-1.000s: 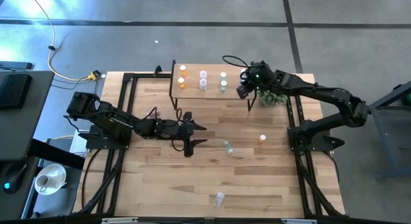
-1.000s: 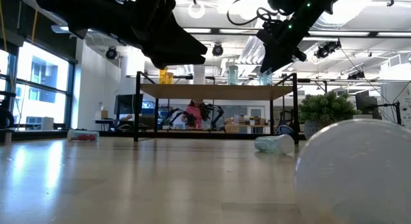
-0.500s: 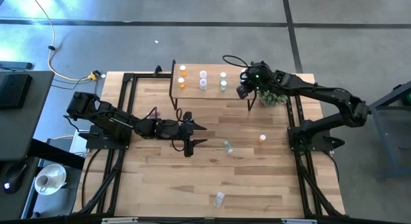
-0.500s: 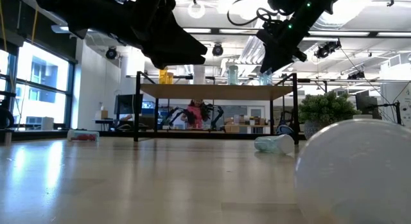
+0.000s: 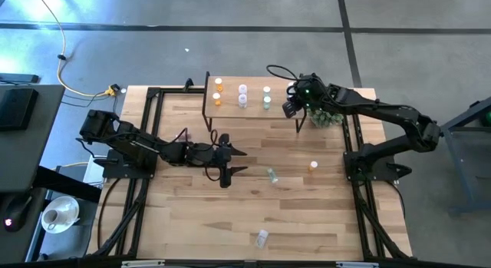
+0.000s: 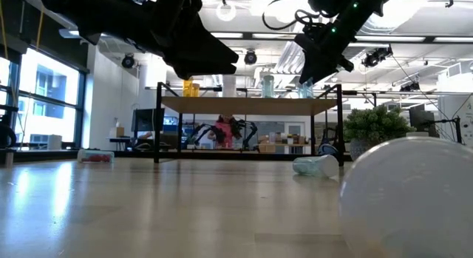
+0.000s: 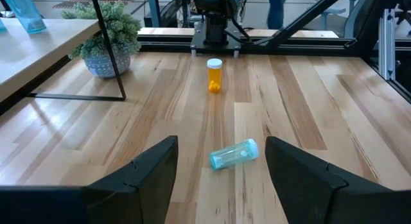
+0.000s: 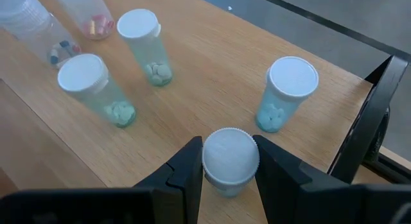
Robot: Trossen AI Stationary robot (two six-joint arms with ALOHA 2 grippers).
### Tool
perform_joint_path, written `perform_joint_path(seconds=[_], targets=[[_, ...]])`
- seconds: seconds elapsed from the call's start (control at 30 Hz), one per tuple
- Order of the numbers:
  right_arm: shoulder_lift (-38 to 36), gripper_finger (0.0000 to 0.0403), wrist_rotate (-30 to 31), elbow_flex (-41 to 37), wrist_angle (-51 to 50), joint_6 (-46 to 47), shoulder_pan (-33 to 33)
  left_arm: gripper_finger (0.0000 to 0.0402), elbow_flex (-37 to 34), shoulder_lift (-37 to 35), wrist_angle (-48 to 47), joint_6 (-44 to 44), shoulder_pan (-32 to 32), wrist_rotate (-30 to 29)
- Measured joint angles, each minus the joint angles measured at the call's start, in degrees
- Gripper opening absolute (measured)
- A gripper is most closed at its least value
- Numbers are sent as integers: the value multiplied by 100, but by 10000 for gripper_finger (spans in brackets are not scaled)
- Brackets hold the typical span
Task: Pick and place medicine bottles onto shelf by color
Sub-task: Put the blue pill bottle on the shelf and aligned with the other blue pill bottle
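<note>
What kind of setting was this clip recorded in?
Probably a robotics lab or open workshop: the low view shows an exposed ceiling with hanging lights, another robot arm rig beyond the shelf, and the high view shows a bare concrete floor around the framed table.

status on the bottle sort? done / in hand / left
Done: orange, pink and green bottles stand in pairs on the shelf, plus one blue bottle at its right end. In hand: right gripper holds a second blue bottle over the shelf. Left: lying green bottle, upright orange bottle, one near the front edge. Left gripper is open.
</note>
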Motion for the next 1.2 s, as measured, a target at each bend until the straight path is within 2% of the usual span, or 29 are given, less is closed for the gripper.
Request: perform_joint_path(seconds=[0.57, 0.87, 1.2], targets=[[0, 109, 170, -2, -5, 129, 4, 223, 0, 0, 0, -2, -2, 4], [1, 143, 158, -2, -18, 22, 4, 223, 1, 0, 0, -11, -2, 15], [2, 147, 142, -2, -16, -52, 4, 223, 2, 0, -2, -4, -2, 15]])
